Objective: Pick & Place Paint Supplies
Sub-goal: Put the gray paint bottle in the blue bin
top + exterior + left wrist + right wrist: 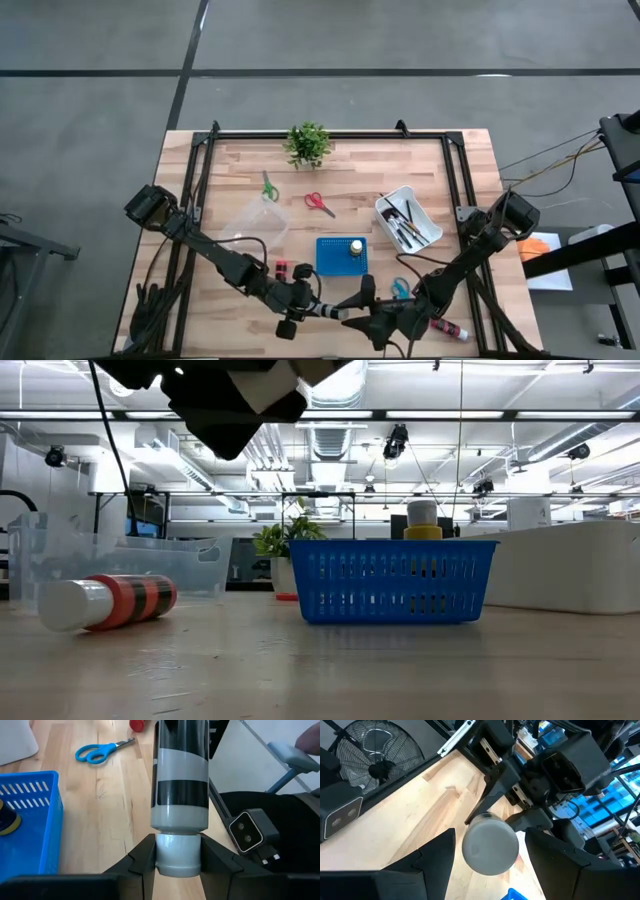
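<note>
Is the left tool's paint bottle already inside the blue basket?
No. In the left wrist view the left tool grips the black paint bottle by its white cap, beside the blue basket.

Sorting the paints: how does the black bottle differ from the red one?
The black bottle is held by its cap in the left gripper, with the open right gripper at its other end; the red bottle lies loose on the table. The black bottle has pale bands, the red bottle dark ones. Both have white caps.
</note>
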